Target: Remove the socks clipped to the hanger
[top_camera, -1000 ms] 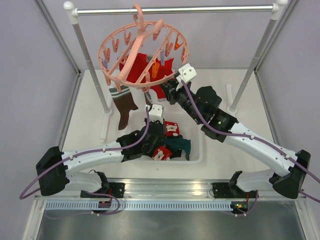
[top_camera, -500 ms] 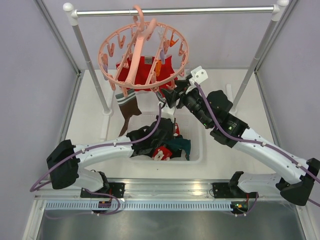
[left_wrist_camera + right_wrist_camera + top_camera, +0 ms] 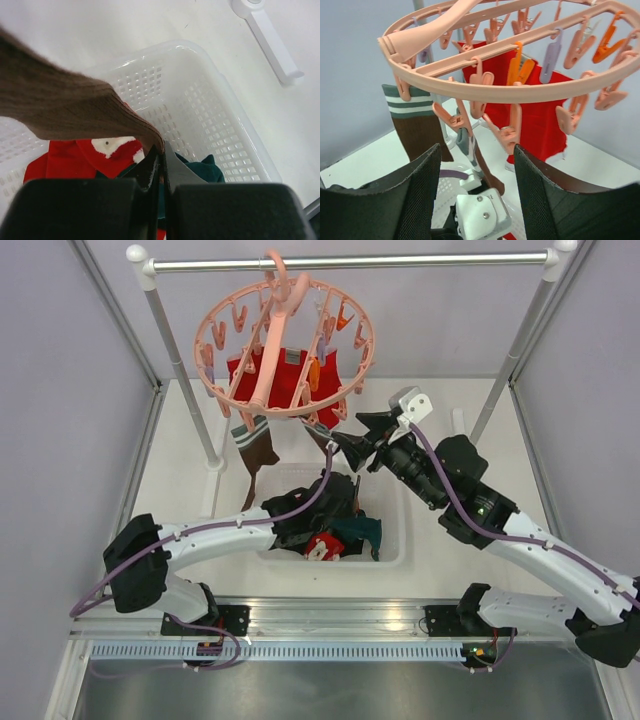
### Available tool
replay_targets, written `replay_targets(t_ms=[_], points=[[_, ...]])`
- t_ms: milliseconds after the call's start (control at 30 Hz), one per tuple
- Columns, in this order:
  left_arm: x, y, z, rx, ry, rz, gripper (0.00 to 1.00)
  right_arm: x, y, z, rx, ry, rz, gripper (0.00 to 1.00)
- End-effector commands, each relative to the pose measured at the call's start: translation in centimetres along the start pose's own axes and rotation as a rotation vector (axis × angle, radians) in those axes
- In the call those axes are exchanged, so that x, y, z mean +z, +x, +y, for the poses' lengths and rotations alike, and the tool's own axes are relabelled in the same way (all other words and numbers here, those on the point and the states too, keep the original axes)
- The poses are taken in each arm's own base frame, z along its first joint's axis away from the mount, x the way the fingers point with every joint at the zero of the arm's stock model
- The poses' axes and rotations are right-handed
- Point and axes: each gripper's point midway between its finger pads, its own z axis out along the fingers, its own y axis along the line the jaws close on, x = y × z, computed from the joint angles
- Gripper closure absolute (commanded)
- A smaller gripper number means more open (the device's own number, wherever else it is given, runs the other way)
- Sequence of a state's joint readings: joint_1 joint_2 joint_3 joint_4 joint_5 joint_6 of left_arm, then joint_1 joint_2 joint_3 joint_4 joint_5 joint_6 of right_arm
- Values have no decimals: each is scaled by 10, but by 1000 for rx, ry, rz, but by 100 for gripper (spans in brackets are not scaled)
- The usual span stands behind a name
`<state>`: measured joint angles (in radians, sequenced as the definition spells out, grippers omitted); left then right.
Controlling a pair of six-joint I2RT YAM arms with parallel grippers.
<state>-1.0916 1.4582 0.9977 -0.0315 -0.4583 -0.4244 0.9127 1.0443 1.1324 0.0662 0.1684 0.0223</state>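
Socks hang under the hanger (image 3: 270, 350), which hooks over the grey rail (image 3: 400, 258). Two red socks (image 3: 285, 375) are clipped beneath its middle. A brown sock with a striped cuff (image 3: 255, 445) drops from the hanger's left side.

A second brown sock (image 3: 65, 107) matters more just now. It appears to be pinched by a clip on the hanger's near rim, and it runs down from there toward the white basket (image 3: 200, 115) directly below. Its long axis is a steep slant from rim toward basket. More socks already lie in the basket, a red one with white marks (image 3: 110, 150) and a dark teal one (image 3: 202, 167).

The left gripper (image 3: 159, 159) hovers above the basket, well below the hanger. Its jaws are clenched on the lower end of that slanting brown sock. The fabric disappears right between the closed fingers, so it has a proper hold.

The right gripper (image 3: 348, 435) hovers just beside the hanger's near-right rim, a little below it. Its fingers are spread and grasp nothing, and they point up at the row of dangling clips. Through its own camera the clip row and the top of the slanting sock sit straight ahead, between the two fingers.

I'd say the sock is not yet free at its top. The right arm is far nearer that clip, while the left holds the bottom end. To my eye the next move is either a downward tug along the sock's length or the right fingers working the clip.
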Motion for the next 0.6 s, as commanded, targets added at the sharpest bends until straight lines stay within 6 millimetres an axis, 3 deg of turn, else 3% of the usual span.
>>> replay_targets(t_ms=[0,200,567], points=[[1,-13,-11,12,33,-13,98,8,-6,16,-52,-89,8,36],[3,-9,-13,16,42,0,98,31,5,22,-87,-106,55,37],[3,-6,-16,20,55,15,98,50,10,28,-105,-130,69,34]])
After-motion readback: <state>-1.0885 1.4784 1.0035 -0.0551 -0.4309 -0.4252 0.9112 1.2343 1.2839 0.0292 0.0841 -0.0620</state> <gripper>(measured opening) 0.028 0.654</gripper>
